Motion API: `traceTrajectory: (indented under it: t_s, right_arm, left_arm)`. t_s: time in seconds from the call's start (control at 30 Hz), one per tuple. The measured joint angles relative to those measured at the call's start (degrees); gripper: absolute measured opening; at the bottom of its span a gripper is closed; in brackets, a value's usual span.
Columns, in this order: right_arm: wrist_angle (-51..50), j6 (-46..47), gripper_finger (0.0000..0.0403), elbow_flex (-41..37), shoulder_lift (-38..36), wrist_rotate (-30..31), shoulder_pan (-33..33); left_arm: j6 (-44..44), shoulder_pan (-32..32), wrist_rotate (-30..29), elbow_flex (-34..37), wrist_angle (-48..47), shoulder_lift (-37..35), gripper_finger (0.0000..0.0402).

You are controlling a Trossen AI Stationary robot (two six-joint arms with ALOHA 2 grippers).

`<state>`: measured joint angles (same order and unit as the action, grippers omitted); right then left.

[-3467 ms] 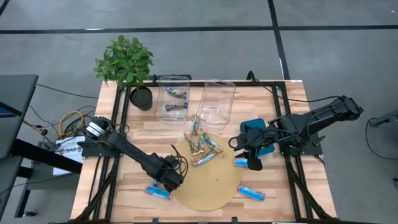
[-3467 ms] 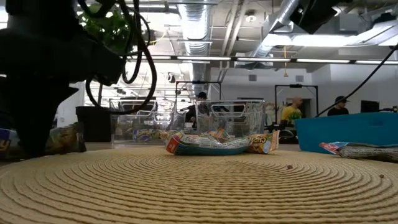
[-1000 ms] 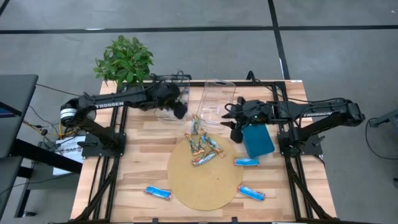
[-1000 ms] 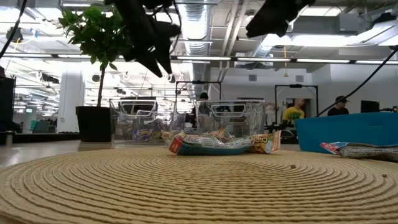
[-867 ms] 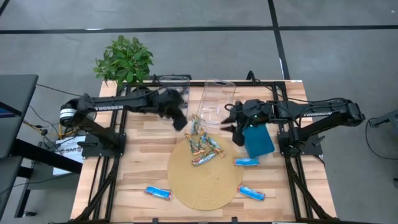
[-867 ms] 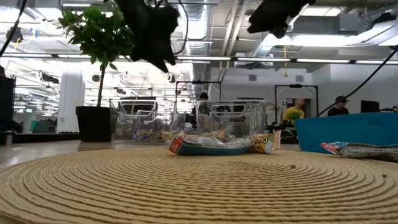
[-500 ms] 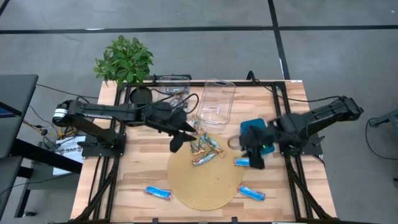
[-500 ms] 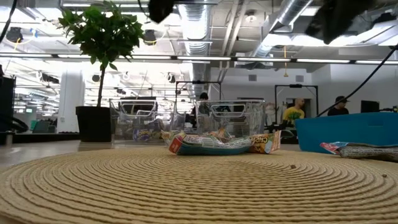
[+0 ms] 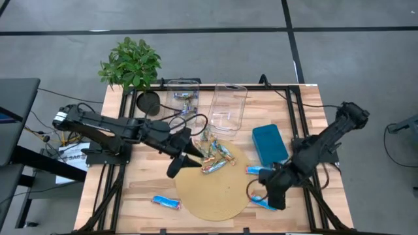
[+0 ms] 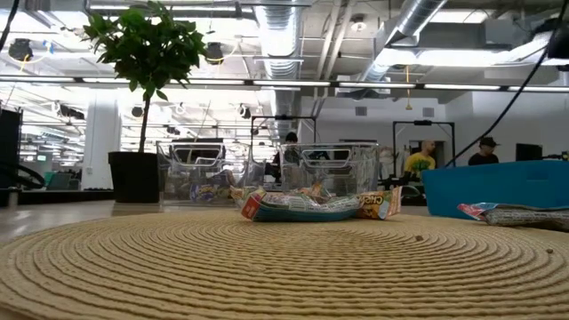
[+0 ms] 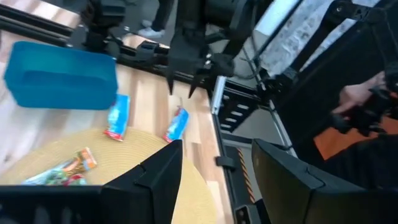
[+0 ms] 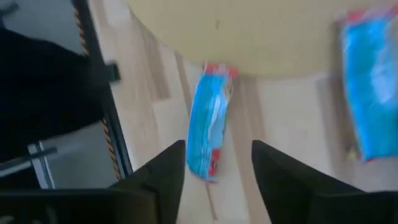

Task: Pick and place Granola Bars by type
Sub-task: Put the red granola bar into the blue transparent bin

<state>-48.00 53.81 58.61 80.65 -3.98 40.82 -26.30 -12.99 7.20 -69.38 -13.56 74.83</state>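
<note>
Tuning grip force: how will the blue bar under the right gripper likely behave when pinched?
The blue bar lies flat in a glossy wrapper, so it is probably slippery and unlikely to roll. It looks small and thin, likely light. The open right gripper is still well above it.

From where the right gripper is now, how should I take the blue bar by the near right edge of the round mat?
Grip the blue bar across its narrow middle, coming straight down. It lies flat on the wooden table just off the round mat, and the open right gripper is still well above the bar.

Blue bar (image 9: 264,202) partly under right end effector (image 9: 273,198)
</note>
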Motion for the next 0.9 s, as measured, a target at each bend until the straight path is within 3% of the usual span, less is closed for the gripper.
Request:
traceTrajectory:
  t_s: [0.17,0.33,0.53,0.9]
  right_arm:
    - [1.78,1.31,0.0223,0.00,7.88,-3.27,1.31]
    - [6.75,2.30,0.0237,0.00,14.76,-6.73,1.57]
    - [13.20,2.29,0.0235,0.05,19.08,-7.07,1.40]
    - [9.45,3.24,0.0194,0.47,24.97,-6.77,0.31]
  left_arm:
    - [-0.50,-2.47,-0.02,0.00,-0.09,0.00,0.0185]
    - [-0.54,-3.95,-0.01,0.00,-0.20,0.00,0.0185]
    - [-0.96,-4.64,-0.07,0.00,-0.26,0.00,0.0185]
    - [-0.98,-4.64,-0.46,0.00,-0.96,0.00,0.0185]
